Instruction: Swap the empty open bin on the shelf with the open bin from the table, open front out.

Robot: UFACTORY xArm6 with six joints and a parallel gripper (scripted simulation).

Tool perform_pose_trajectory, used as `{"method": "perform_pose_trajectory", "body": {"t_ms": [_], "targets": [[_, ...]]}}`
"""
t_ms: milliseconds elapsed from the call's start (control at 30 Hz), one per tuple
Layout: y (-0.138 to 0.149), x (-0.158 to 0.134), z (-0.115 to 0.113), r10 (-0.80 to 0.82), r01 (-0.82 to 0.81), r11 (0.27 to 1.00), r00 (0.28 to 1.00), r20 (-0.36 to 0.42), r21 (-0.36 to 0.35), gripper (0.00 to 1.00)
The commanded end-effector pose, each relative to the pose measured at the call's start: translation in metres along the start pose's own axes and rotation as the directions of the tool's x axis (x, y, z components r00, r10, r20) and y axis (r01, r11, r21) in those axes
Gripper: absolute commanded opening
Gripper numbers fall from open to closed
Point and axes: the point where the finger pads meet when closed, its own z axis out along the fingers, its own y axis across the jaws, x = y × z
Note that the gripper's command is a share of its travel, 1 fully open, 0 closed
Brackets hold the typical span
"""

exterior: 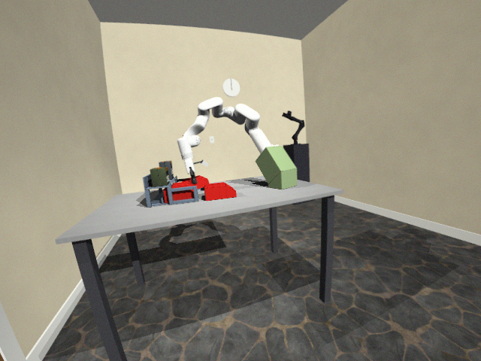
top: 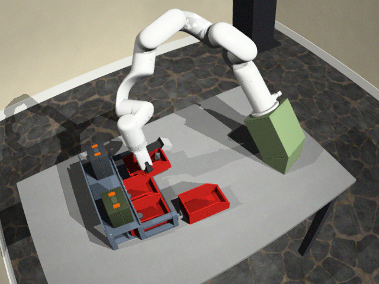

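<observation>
An empty red open bin stands on its base on the table, right of the grey shelf; it also shows in the exterior view. A red bin with a grey part in it sits at the shelf's far place, turned askew to the other bins and jutting out over the front. My gripper points down at this bin's near side wall and is shut on that wall. In the exterior view the gripper is small, and its fingers are hard to make out.
Two more red bins sit in the shelf's middle and near places. A dark grey box and a green box stand on the shelf's upper board. The arm's green base block stands at the table's right.
</observation>
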Motion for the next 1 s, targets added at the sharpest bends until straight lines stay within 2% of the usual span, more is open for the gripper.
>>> {"method": "perform_pose_trajectory", "body": {"t_ms": [0,967], "targets": [[0.000,-0.003,-0.002,0.001,-0.001,1.000,1.000,0.007,-0.001,0.00],[0.000,-0.016,-0.002,0.001,-0.001,1.000,0.999,0.032,-0.001,0.00]]}}
